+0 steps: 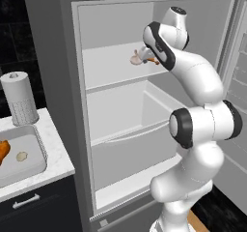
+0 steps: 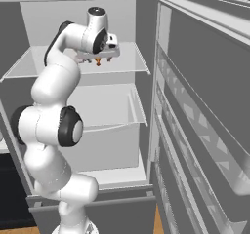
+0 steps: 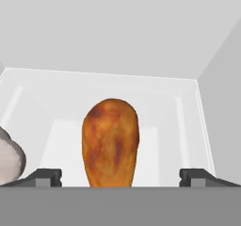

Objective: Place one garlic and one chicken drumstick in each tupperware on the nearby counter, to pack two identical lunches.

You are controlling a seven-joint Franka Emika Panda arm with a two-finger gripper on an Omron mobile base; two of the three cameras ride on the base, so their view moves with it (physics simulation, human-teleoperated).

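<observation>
The hand view looks along the gripper (image 3: 120,177), whose two dark fingertips (image 3: 44,177) stand wide apart and hold nothing. Between them, just ahead, a browned chicken drumstick (image 3: 111,142) lies on the white fridge shelf (image 3: 188,121), pointing lengthways away from the hand. It looks firm, fairly light and perhaps greasy; a grip across its thick middle seems safest. A pale garlic bulb (image 3: 9,160) sits beside it. Farther off, on the marbled counter (image 1: 55,149), a grey tupperware (image 1: 38,149) already holds one drumstick and one garlic.
</observation>
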